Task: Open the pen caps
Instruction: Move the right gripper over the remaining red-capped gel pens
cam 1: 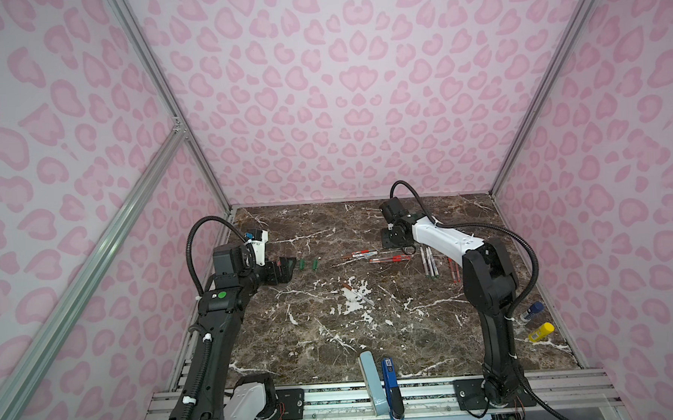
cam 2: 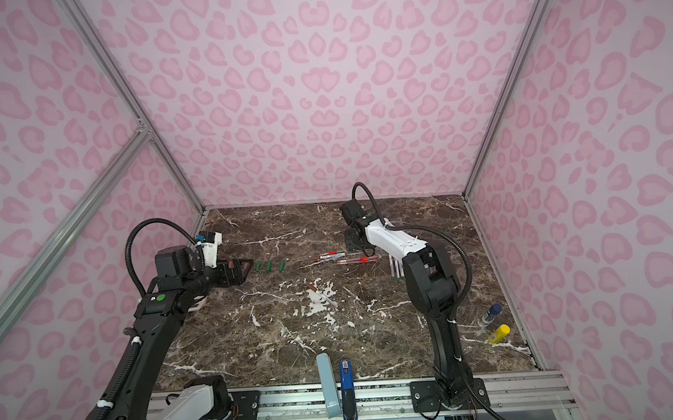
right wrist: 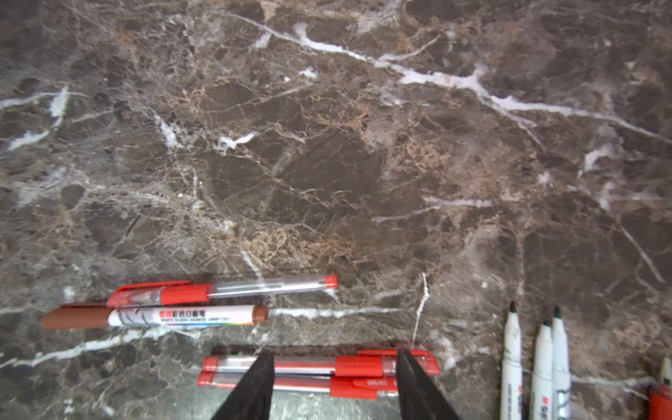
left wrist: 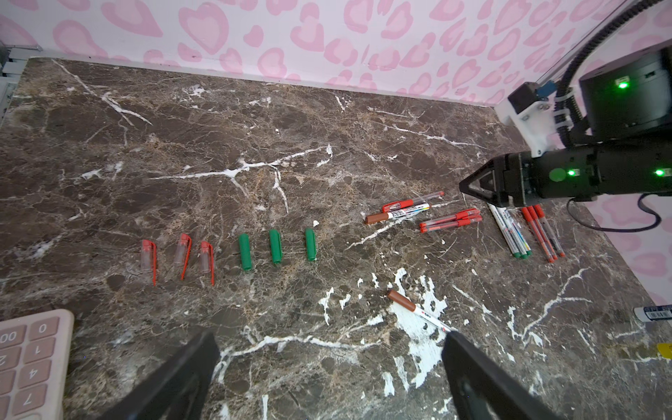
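Note:
Three green pen caps (left wrist: 275, 246) and three slim red caps (left wrist: 183, 251) lie in a row on the marble, off their pens. Capped pens lie further right: a red pen (left wrist: 412, 202) beside a brown-capped white marker (left wrist: 396, 214), a pair of red pens (right wrist: 320, 374), and a lone brown-capped marker (left wrist: 418, 309). Uncapped white markers (left wrist: 509, 232) and uncapped red pens (left wrist: 542, 232) lie beyond them. My right gripper (right wrist: 334, 358) hangs open just over the red pair, gripping nothing. The left gripper (left wrist: 331, 340) is wide open and empty above bare marble, near the row of caps (cam 2: 269, 265).
A pink calculator (left wrist: 32, 360) sits by the left gripper. At the table's front edge stand a pale blue bar (cam 1: 372, 385) and a blue stapler-like object (cam 1: 390, 388). A blue-capped tube (cam 1: 531, 311) and a yellow one (cam 1: 541, 331) lie at the right. Pink walls enclose three sides.

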Tool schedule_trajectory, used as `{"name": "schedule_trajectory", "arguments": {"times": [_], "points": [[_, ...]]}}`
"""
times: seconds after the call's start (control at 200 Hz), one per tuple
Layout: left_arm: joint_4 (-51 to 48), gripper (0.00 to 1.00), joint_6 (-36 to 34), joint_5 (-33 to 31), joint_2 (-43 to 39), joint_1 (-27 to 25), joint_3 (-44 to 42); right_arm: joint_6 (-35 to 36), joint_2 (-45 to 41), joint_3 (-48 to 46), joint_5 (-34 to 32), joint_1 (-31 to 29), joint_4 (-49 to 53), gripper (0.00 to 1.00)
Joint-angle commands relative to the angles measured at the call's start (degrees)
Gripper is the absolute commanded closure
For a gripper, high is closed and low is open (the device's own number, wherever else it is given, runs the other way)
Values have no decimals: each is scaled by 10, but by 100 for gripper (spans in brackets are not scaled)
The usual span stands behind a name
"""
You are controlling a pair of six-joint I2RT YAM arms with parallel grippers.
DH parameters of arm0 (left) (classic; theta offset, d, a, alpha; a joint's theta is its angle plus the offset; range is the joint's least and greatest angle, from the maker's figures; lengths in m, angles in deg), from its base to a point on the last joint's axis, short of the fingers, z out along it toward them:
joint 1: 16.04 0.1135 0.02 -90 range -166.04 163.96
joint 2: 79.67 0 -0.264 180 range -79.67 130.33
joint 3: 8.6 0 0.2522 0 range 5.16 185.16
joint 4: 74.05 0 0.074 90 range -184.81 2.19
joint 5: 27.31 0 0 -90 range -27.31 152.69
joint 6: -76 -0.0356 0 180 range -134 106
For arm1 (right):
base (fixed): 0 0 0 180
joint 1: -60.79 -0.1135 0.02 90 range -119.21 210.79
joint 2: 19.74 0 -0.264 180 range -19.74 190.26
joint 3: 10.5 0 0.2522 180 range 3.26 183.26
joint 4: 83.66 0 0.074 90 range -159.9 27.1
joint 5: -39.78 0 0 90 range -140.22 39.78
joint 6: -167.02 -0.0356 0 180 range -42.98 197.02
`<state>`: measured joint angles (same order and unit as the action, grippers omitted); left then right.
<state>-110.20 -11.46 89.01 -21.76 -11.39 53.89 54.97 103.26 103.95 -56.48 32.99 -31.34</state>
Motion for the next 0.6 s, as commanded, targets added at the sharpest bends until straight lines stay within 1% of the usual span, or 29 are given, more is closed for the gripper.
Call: {"name": "schedule_trajectory", "arguments": {"times": [0.0,0.125,0.25,0.425,0.595], "points": [[18,1,-8,6,-4,1,-3,0,26,21,-42,-4,39,43],[9,1,-8,-2,1,0,6,3,50,35,-47,-6,56,44],[18,1,-7,7,2,0,-2,9,59,31,-52,-15,55,45],[23,1,-5,5,6,1,-3,12,44,1,-50,-27,37,46],[17,1,-5,3,12,0,4,10,46,-10,-47,-31,41,46]]}}
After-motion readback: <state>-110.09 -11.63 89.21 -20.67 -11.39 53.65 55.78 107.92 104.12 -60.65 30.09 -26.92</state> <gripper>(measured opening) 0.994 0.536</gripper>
